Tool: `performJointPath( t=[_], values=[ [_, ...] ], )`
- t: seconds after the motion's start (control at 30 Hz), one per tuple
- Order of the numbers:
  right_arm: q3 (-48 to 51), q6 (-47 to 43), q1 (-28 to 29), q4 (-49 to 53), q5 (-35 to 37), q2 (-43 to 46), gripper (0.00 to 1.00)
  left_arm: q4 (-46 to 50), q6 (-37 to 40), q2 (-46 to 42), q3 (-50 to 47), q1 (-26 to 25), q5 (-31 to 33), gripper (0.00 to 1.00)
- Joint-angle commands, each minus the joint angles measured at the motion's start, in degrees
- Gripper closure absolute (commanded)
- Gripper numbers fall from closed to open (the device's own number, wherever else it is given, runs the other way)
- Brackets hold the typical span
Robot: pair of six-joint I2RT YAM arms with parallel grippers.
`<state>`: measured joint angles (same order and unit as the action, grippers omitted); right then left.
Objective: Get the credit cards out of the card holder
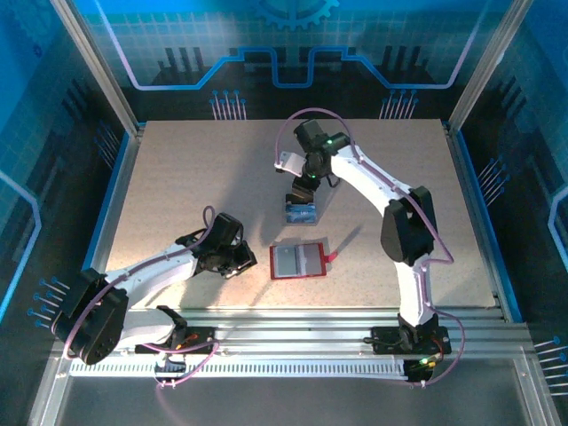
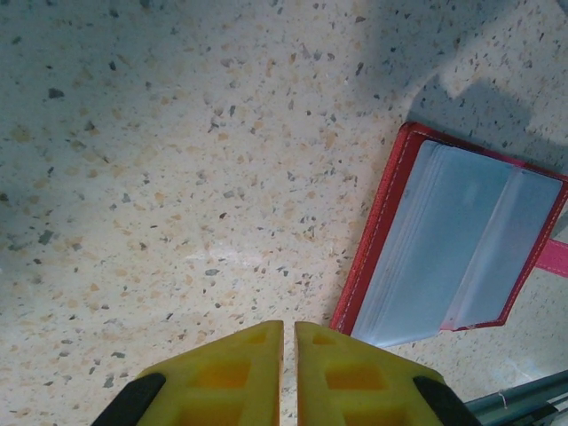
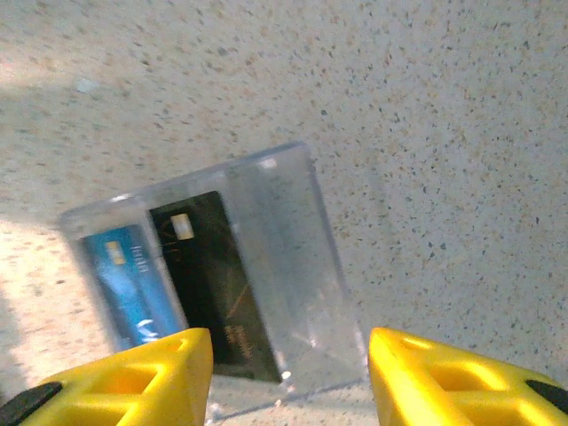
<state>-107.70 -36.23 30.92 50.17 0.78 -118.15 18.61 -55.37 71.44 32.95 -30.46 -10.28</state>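
The red card holder (image 1: 300, 261) lies open on the table, pale grey pockets up, its little red tab (image 1: 333, 257) pointing right. In the left wrist view the card holder (image 2: 453, 240) is just right of my left gripper (image 2: 289, 324), whose yellow fingers are shut on nothing. My left gripper (image 1: 251, 259) rests by the holder's left edge. My right gripper (image 3: 288, 377) is open above a clear tray (image 3: 284, 257) that holds a blue card (image 3: 124, 284) and a black card (image 3: 209, 275). The yellow and pinkish cards are hidden.
The clear tray (image 1: 300, 211) sits mid-table, behind the holder, under the right gripper (image 1: 302, 195). Speckled tabletop (image 1: 177, 177) spreads around both. A metal rail (image 1: 311, 324) runs along the near edge; blue walls enclose the sides.
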Motion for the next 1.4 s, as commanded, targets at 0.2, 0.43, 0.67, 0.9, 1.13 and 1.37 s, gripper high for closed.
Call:
performJointPath(
  t=[0.2,0.43,0.67,0.9,1.13,1.37],
  values=[
    [15.1,11.1,4.4,-6.6,-4.2,14.1,0.51,-2.9,2.4,-1.0,1.9,0.5,-0.7,0.88],
    [25.7,17.1,6.7,-10.8,-4.8,24.3,0.51,-6.4,2.1,0.9,1.5,0.6,-2.3,0.88],
    [31.9,22.5,10.9,-12.7,-5.1,29.5,0.51,-8.6,1.2,1.7,2.0,0.4,-4.0,0.88],
    [33.8,26.3,17.0,-11.9,-2.0,30.0,0.51,-8.4,1.0,2.1,4.3,0.2,-4.6,0.88],
    [36.4,30.5,19.2,-13.4,-0.7,31.6,0.51,-9.1,1.2,4.7,5.3,-0.3,-6.1,0.88],
    [40.3,38.9,19.3,-16.7,-1.6,35.2,0.51,-9.8,2.1,6.8,6.6,-0.8,-7.3,0.88]
  ],
)
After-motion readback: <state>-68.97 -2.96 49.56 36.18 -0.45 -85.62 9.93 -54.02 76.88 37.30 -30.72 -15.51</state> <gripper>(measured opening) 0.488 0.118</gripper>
